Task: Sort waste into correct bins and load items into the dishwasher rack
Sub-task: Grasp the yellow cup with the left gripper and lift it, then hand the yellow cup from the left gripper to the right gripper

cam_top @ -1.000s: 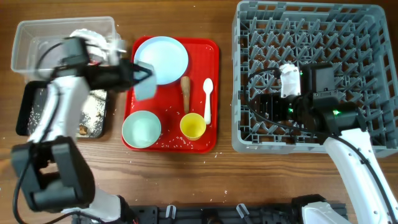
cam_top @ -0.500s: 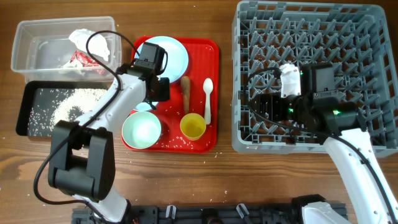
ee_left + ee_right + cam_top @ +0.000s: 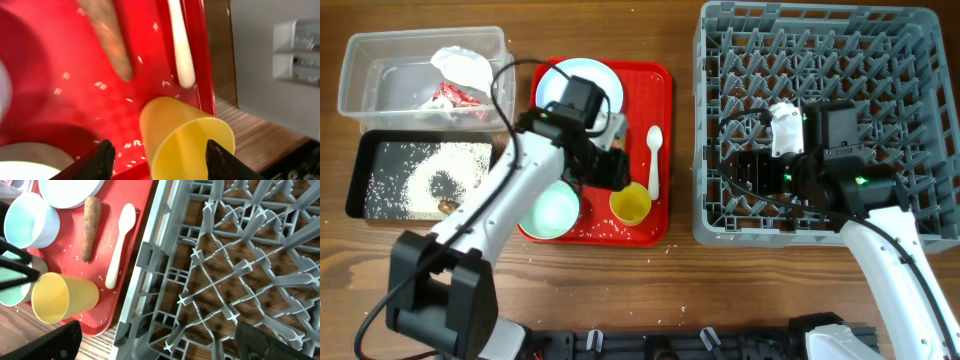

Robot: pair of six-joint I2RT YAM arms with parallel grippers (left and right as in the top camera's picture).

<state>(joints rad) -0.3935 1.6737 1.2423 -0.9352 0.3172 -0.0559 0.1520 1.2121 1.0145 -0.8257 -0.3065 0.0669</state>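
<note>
Robotics test bench staged as a dish-clearing station: a left arm [image 3: 485, 205] and a right arm [image 3: 900, 250] stand at a wooden table [image 3: 685, 100] set with a grey dishwasher rack [image 3: 820, 12], a red tray [image 3: 638, 95] of tableware, a clear tub [image 3: 390, 85] and a black tray [image 3: 355, 180].

A brown wooden table [image 3: 650, 290] with visible grain; evenly lit.

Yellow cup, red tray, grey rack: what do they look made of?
Yellow cup: probably plastic, smooth with a satin finish; its wall is thin, even and uniformly coloured.
Red tray: likely moulded plastic; the floor is finely textured with soft glare, and the rim is raised.
Grey rack: rigid moulded plastic, matte; lattice ribs and pegs look formed in one piece.
</note>
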